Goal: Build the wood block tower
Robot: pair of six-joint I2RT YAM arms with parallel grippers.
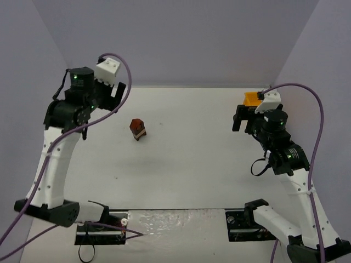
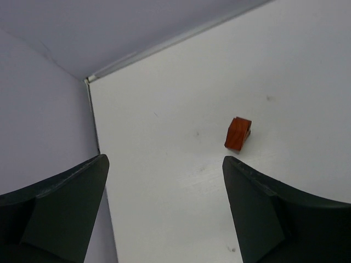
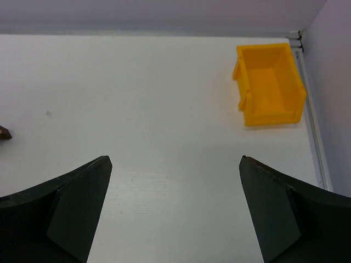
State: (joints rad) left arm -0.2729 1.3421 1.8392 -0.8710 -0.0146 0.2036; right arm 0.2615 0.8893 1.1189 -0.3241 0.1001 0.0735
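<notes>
The tower [image 1: 138, 129] is a short stack of wood blocks with a reddish top piece over darker ones, standing on the white table left of centre. In the left wrist view only its reddish top [image 2: 238, 134] shows, ahead and to the right of the fingers. My left gripper [image 1: 111, 96] [image 2: 164, 159] hangs open up and to the left of the tower, apart from it, with nothing between its fingers. My right gripper [image 1: 245, 121] [image 3: 175, 158] is open and empty over the right side of the table. A dark brown bit [image 3: 4, 132] of the tower shows at that view's left edge.
A yellow bin [image 1: 252, 99] [image 3: 270, 84] sits at the back right corner, just behind the right gripper; what shows of its inside is bare. Grey walls close the table at the back and both sides; the left wall's corner [image 2: 90, 87] is close to the left gripper.
</notes>
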